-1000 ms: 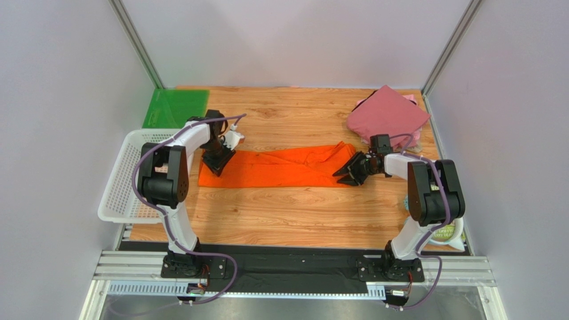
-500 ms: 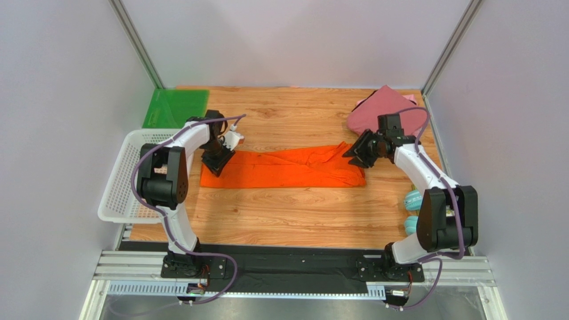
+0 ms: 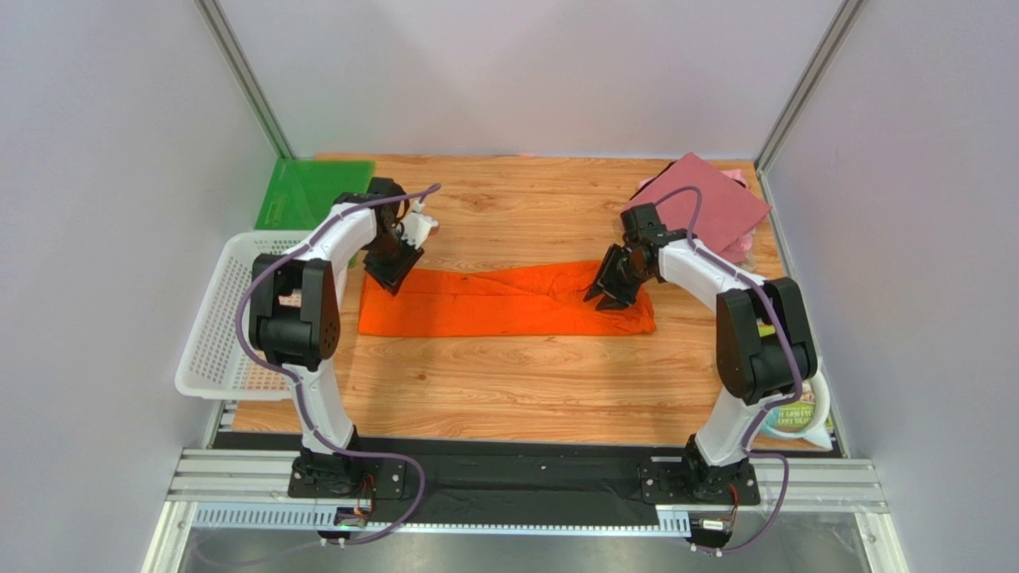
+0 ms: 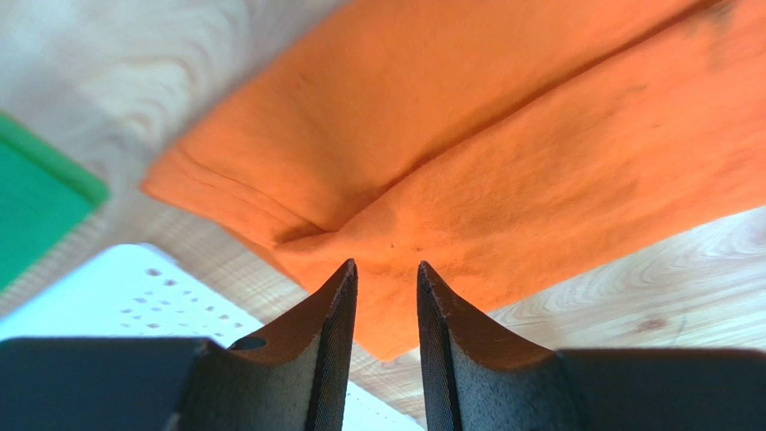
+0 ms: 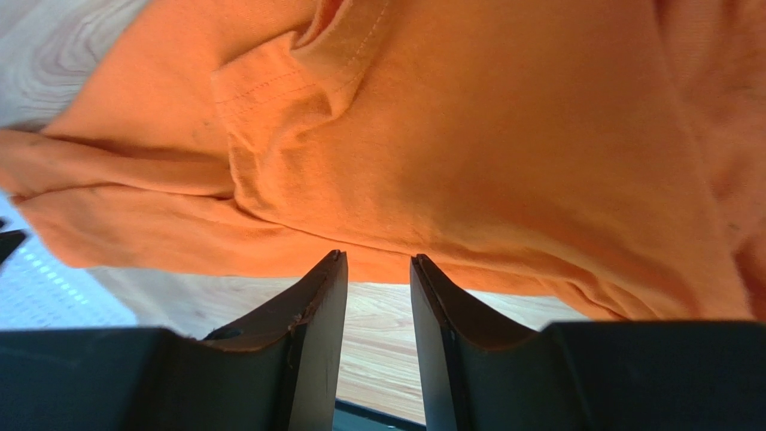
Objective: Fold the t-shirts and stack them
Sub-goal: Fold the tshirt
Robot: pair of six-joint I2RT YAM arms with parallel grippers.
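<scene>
The bright orange t-shirt point(image 3: 502, 305) lies as a long folded strip across the middle of the table. My left gripper point(image 3: 392, 277) hovers over its left far corner, open, nothing between the fingers; the left wrist view shows the cloth point(image 4: 503, 162) just beyond my left gripper point(image 4: 387, 265). My right gripper point(image 3: 605, 294) is over the strip's right part, open and empty; the right wrist view has cloth point(image 5: 494, 135) past my right gripper point(image 5: 376, 258) and bare wood in the gap. A folded maroon t-shirt point(image 3: 706, 203) lies on a pale pink one point(image 3: 743, 246) at the back right.
A green plastic sheet point(image 3: 293, 191) lies at the back left corner. A white mesh basket point(image 3: 221, 322) stands along the table's left edge. Grey walls and metal posts close in the back and sides. A small teal and white object point(image 3: 795, 418) sits by the right arm's base.
My right gripper swung from the strip's right end up toward the maroon shirt, then left over the orange cloth, whose right end is still rumpled. My left gripper shifted slightly toward the back.
</scene>
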